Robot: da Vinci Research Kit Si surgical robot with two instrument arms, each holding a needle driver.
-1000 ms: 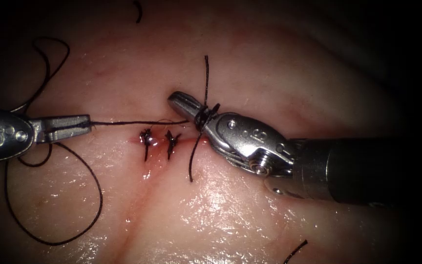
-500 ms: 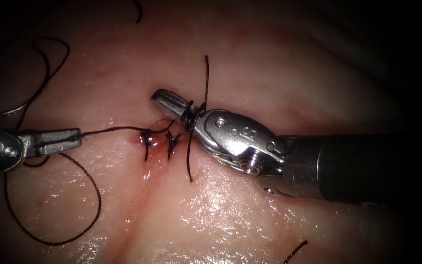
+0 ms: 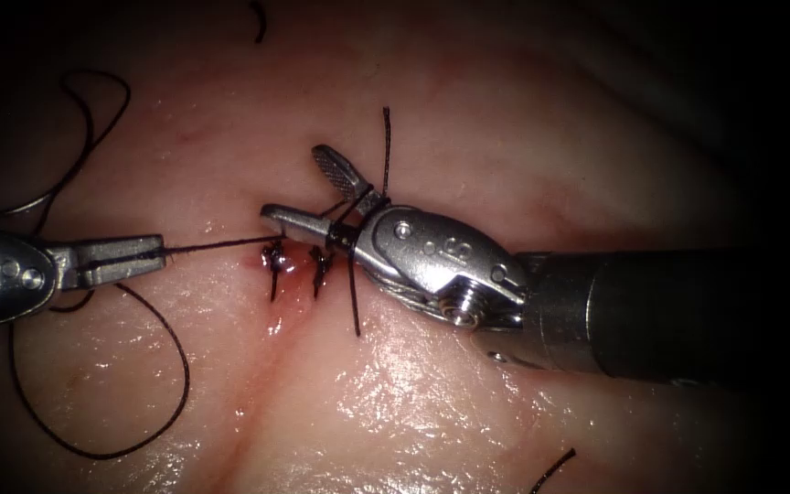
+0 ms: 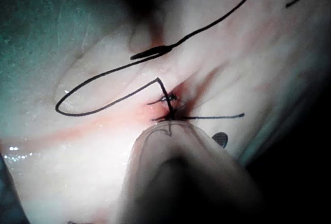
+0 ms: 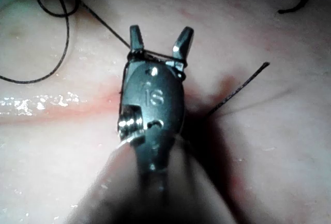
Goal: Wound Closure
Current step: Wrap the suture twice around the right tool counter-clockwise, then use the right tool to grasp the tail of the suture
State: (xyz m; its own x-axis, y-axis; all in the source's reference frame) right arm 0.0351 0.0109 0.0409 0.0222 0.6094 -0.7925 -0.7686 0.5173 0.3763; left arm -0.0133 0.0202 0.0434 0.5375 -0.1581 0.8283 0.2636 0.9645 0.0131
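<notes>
Right tool [image 3: 308, 192], jaws spread and wrapped in thread [image 3: 221, 244], is hovering beside the knots [image 3: 276, 259]; left tool [image 3: 139, 256] is pinching thread. Loops risk slipping off.

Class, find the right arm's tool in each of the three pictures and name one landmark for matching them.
Endoscope view: right tool enters from the right, open, thread wound round it, just above the stitches.
Right wrist view: tool open, holding nothing, thread wound round it.
Left wrist view: its ridged tip beside the stitches.
Landmark: the thread, held by the left tool.
</notes>
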